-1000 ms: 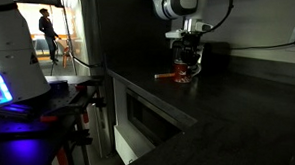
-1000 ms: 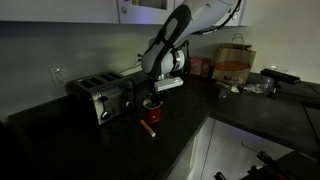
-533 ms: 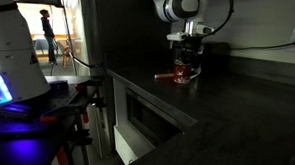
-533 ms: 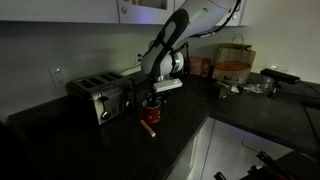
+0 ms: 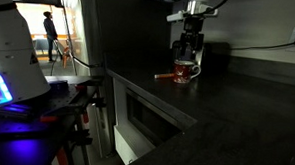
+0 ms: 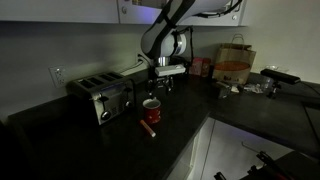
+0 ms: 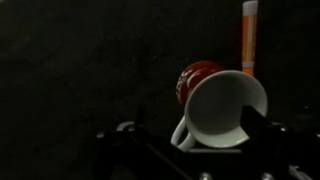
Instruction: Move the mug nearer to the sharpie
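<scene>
The red mug (image 6: 151, 110) with a white inside stands upright on the dark counter, with nothing holding it. It also shows in an exterior view (image 5: 185, 71). The thin orange-red sharpie (image 6: 150, 131) lies on the counter just in front of the mug, a short gap apart; the sharpie (image 5: 164, 75) looks like a faint reddish line beside the mug. My gripper (image 6: 160, 84) hangs open above the mug, clear of it (image 5: 192, 41). In the wrist view the mug (image 7: 226, 108) sits below, between my gripper (image 7: 195, 128) fingers, and the sharpie (image 7: 247, 40) lies beyond it.
A silver toaster (image 6: 100, 95) stands beside the mug by the wall. A brown paper bag (image 6: 235, 65) and clutter sit further along the counter. The counter's front edge (image 5: 157, 103) drops off near the mug. The room is dim.
My gripper has opened and let go of the mug, then risen straight up above it. The mug stays standing by the sharpie.
</scene>
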